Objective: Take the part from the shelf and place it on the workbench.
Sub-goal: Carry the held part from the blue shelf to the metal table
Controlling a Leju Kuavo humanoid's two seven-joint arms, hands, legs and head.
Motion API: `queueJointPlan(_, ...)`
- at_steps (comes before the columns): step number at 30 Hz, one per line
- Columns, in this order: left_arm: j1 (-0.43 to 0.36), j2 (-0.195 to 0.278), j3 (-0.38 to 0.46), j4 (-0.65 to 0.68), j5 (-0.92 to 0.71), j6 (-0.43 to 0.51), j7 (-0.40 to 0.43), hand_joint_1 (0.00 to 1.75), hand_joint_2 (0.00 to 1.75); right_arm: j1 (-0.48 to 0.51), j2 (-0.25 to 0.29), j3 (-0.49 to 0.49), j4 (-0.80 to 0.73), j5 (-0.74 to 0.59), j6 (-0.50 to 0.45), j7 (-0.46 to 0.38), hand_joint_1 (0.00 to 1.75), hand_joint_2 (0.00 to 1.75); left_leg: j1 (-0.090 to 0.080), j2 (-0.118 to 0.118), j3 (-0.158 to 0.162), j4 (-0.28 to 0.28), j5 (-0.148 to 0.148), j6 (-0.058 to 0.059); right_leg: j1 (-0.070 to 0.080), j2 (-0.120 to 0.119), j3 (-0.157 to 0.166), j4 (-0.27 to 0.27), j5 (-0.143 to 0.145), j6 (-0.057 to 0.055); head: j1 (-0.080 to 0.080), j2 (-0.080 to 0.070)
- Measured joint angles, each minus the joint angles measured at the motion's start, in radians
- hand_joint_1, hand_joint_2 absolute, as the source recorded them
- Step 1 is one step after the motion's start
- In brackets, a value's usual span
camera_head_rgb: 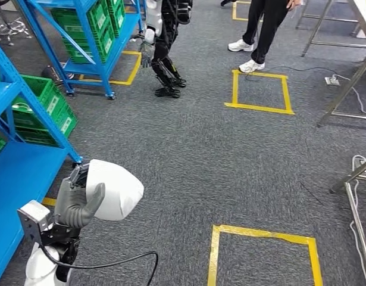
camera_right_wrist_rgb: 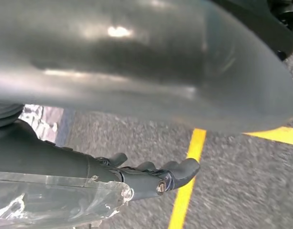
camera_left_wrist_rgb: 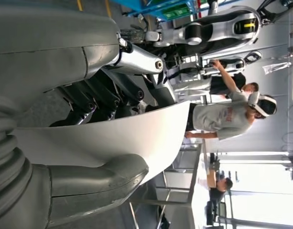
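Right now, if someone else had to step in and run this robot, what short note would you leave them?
Left hand: grips the white part, thumb across its face, fingers behind.
Right hand: holds nothing, fingers lying fairly straight above the grey carpet and a yellow tape line.
Done: the part is off the blue shelf, which stands at the robot's left.
Left: carry it to the workbench and set it down. A person and another robot stand ahead.

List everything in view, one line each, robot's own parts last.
Smooth white curved shell part: one, white, held in the left hand.
Blue metal shelves: two, blue, along the left.
Green plastic crates: several, green, on the shelves.
Yellow tape squares: several, yellow, on grey carpet.
Second humanoid robot: one, black and white, by the far shelf.
Person's legs: one person, dark trousers, white shoes, far side.
Left hand: grey, grips the part.
Right hand: dark, above the carpet.
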State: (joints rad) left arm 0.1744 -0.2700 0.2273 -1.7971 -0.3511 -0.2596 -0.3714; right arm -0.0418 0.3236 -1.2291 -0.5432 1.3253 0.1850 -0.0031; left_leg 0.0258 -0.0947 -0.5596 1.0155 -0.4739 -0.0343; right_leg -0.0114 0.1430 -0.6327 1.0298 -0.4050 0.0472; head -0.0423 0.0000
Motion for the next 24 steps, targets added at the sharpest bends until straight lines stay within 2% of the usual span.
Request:
queueJointPlan(1, 0.000, 0.000, 0.000, 0.000, 0.000, -0.001, 0.000, 1.75, 1.75, 0.001, 0.000, 0.000, 0.000, 0.000, 0.000, 0.000, 0.00, 0.00, -0.002, 0.012, -0.001, 0.001, 0.002, 0.009, -0.003, 0.011, -0.004, -0.005, 0.004, 0.006, 0.000, 0.000)
queueJointPlan(2, -0.001, -0.001, 0.000, 0.000, 0.000, -0.001, 0.000, 1.75, 1.75, 0.003, -0.001, 0.000, 0.001, 0.000, 0.000, 0.000, 0.00, 0.00, -0.003, 0.025, -0.001, 0.000, 0.005, 0.016, -0.004, 0.008, -0.008, -0.005, 0.005, 0.011, 0.000, 0.000)
queueJointPlan(3, -0.003, -0.002, 0.000, 0.000, 0.000, -0.002, 0.000, 1.75, 1.75, 0.004, -0.002, 0.000, 0.002, 0.000, 0.000, 0.001, 0.00, 0.00, -0.003, 0.038, 0.000, -0.001, 0.007, 0.024, -0.003, -0.014, -0.017, 0.009, -0.004, 0.015, 0.004, 0.000)
queueJointPlan(4, -0.004, -0.004, 0.000, 0.000, -0.001, -0.004, -0.001, 1.75, 1.75, 0.005, -0.002, 0.001, 0.002, -0.001, 0.000, 0.001, 0.00, 0.00, -0.004, 0.053, 0.000, -0.002, 0.008, 0.031, -0.001, -0.046, -0.032, 0.043, -0.026, 0.018, 0.007, 0.000)
queueJointPlan(5, -0.004, -0.005, 0.001, 0.000, -0.001, -0.004, -0.001, 1.75, 1.75, 0.005, -0.002, 0.002, 0.003, -0.002, 0.000, 0.001, 0.00, 0.00, -0.007, 0.068, 0.000, -0.003, 0.008, 0.036, 0.001, -0.086, -0.057, 0.098, -0.058, 0.019, 0.011, 0.000)
queueJointPlan(6, -0.003, -0.005, 0.002, 0.000, -0.001, -0.005, -0.001, 1.75, 1.75, 0.005, -0.002, 0.002, 0.004, -0.002, 0.000, 0.002, 0.00, 0.00, -0.010, 0.083, 0.000, -0.003, 0.007, 0.040, 0.002, -0.115, -0.089, 0.167, -0.095, 0.021, 0.014, 0.000)
queueJointPlan(7, -0.003, -0.005, 0.004, 0.000, -0.002, -0.006, -0.001, 1.75, 1.75, 0.005, -0.002, 0.003, 0.004, -0.003, -0.001, 0.002, 0.00, 0.00, -0.014, 0.100, 0.000, -0.002, 0.006, 0.041, 0.002, -0.128, -0.119, 0.232, -0.123, 0.021, 0.015, 0.000)
queueJointPlan(8, -0.003, -0.005, 0.004, 0.000, -0.002, -0.006, -0.001, 1.75, 1.75, 0.005, -0.003, 0.004, 0.005, -0.004, -0.001, 0.002, 0.00, 0.00, -0.016, 0.116, 0.000, -0.002, 0.005, 0.043, 0.001, -0.134, -0.136, 0.273, -0.137, 0.021, 0.014, 0.000)
queueJointPlan(9, -0.003, -0.006, 0.005, 0.000, -0.003, -0.008, -0.001, 1.75, 1.75, 0.005, -0.003, 0.004, 0.005, -0.005, -0.001, 0.003, 0.00, 0.00, -0.018, 0.132, 0.001, -0.002, 0.004, 0.043, 0.001, -0.137, -0.134, 0.278, -0.132, 0.020, 0.015, 0.000)
queueJointPlan(10, -0.003, -0.006, 0.004, 0.000, -0.003, -0.010, -0.001, 1.75, 1.75, 0.005, -0.003, 0.004, 0.006, -0.006, -0.002, 0.004, 0.00, 0.00, -0.019, 0.146, 0.003, -0.002, 0.002, 0.043, 0.002, -0.140, -0.111, 0.241, -0.110, 0.018, 0.014, 0.000)
queueJointPlan(11, -0.004, -0.006, 0.003, 0.000, -0.003, -0.013, -0.001, 1.75, 1.75, 0.005, -0.003, 0.004, 0.005, -0.007, -0.003, 0.005, 0.00, 0.00, -0.020, 0.159, 0.005, -0.002, 0.000, 0.041, 0.003, -0.151, -0.072, 0.176, -0.080, 0.015, 0.015, 0.000)
queueJointPlan(12, -0.005, -0.006, 0.002, 0.000, -0.002, -0.016, -0.002, 1.75, 1.75, 0.005, -0.003, 0.004, 0.005, -0.008, -0.003, 0.005, 0.00, 0.00, -0.022, 0.170, 0.008, -0.002, -0.003, 0.037, 0.006, -0.172, -0.031, 0.106, -0.056, 0.011, 0.015, 0.000)
queueJointPlan(13, -0.005, -0.006, 0.001, 0.000, -0.001, -0.018, -0.002, 1.75, 1.75, 0.005, -0.003, 0.004, 0.005, -0.009, -0.004, 0.006, 0.00, 0.00, -0.024, 0.179, 0.011, -0.001, -0.006, 0.033, 0.010, -0.188, 0.001, 0.051, -0.038, 0.006, 0.014, 0.000)
queueJointPlan(14, -0.006, -0.006, 0.000, 0.000, 0.000, -0.020, -0.003, 1.75, 1.75, 0.006, -0.003, 0.005, 0.005, -0.010, -0.004, 0.006, 0.00, 0.00, -0.026, 0.186, 0.014, -0.001, -0.008, 0.028, 0.013, -0.199, 0.019, 0.019, -0.030, 0.001, 0.014, 0.000)
queueJointPlan(15, -0.006, -0.007, 0.000, 0.000, 0.001, -0.021, -0.003, 1.75, 1.75, 0.006, -0.003, 0.005, 0.005, -0.011, -0.004, 0.006, 0.00, 0.00, -0.027, 0.194, 0.015, -0.001, -0.009, 0.024, 0.017, -0.201, 0.023, 0.010, -0.030, -0.004, 0.013, 0.000)
queueJointPlan(17, -0.007, -0.010, -0.003, 0.000, 0.003, -0.022, -0.004, 1.75, 1.75, 0.008, -0.003, 0.004, 0.001, -0.012, -0.004, 0.009, 0.00, 0.00, -0.024, 0.207, 0.018, -0.004, -0.010, 0.013, 0.017, -0.178, 0.021, 0.005, -0.025, -0.016, 0.013, 0.000)
queueJointPlan(18, -0.007, -0.012, -0.005, 0.000, 0.002, -0.022, -0.005, 1.75, 1.75, 0.010, -0.003, 0.004, -0.002, -0.013, -0.001, 0.011, 0.00, 0.00, -0.022, 0.198, 0.017, 0.001, -0.017, 0.008, 0.016, -0.166, 0.022, 0.000, -0.022, -0.022, 0.012, 0.000)
queueJointPlan(19, -0.008, -0.013, -0.007, 0.000, 0.000, -0.022, -0.006, 1.75, 1.75, 0.011, -0.003, 0.004, -0.006, -0.014, 0.002, 0.014, 0.00, 0.00, -0.020, 0.178, 0.008, 0.022, -0.033, 0.003, 0.012, -0.155, 0.024, -0.005, -0.019, -0.028, 0.011, 0.000)
queueJointPlan(21, -0.006, -0.013, -0.009, 0.001, -0.006, -0.020, -0.007, 1.75, 1.75, 0.013, -0.002, 0.003, -0.013, -0.015, 0.010, 0.018, 0.00, 0.00, -0.018, 0.124, -0.041, 0.125, -0.088, -0.002, 0.008, -0.131, 0.027, -0.009, -0.015, -0.033, 0.006, 0.000)
queueJointPlan(22, -0.004, -0.012, -0.010, 0.003, -0.008, -0.018, -0.008, 1.75, 1.75, 0.013, -0.002, 0.003, -0.015, -0.016, 0.013, 0.020, 0.00, 0.00, -0.018, 0.109, -0.077, 0.193, -0.116, -0.003, 0.007, -0.118, 0.027, -0.009, -0.015, -0.035, 0.004, 0.000)
queueJointPlan(23, -0.001, -0.011, -0.011, 0.004, -0.011, -0.018, -0.008, 1.75, 1.75, 0.013, -0.002, 0.003, -0.016, -0.016, 0.014, 0.021, 0.00, 0.00, -0.017, 0.103, -0.107, 0.247, -0.129, -0.004, 0.006, -0.103, 0.027, -0.009, -0.015, -0.035, 0.003, 0.000)
queueJointPlan(24, 0.000, -0.010, -0.011, 0.005, -0.012, -0.017, -0.008, 1.75, 1.75, 0.014, -0.002, 0.003, -0.017, -0.016, 0.014, 0.021, 0.00, 0.00, -0.017, 0.101, -0.125, 0.271, -0.124, -0.005, 0.006, -0.088, 0.027, -0.009, -0.014, -0.035, 0.003, 0.000)
